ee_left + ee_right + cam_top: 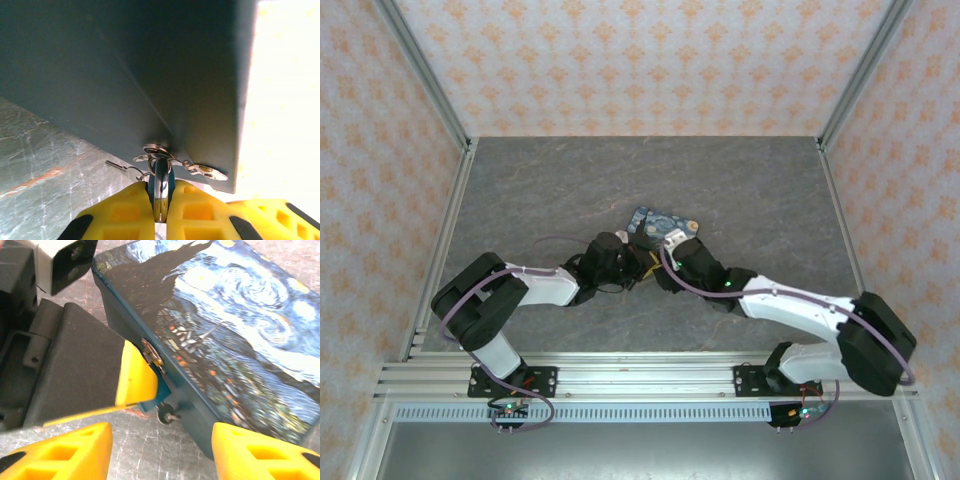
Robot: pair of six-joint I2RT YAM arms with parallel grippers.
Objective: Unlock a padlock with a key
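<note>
A chunky rectangular dark-blue box (pixel 658 222) printed with a swirling starry-night painting is lying flat on the grey marbled worktop (pixel 520 190), near the middle, painted face up. A small key (pixel 161 181) with a teal-blue head is being pressed to the keyhole in the box's plain dark side wall. The key is being clamped by the left jaws, which are closed together on its head. A metal ring (pixel 156 148) with small spare keys (pixel 205 171) is hanging at the keyhole. The right jaws are being held wide apart just beside the box's near corner, with nothing gripped.
</note>
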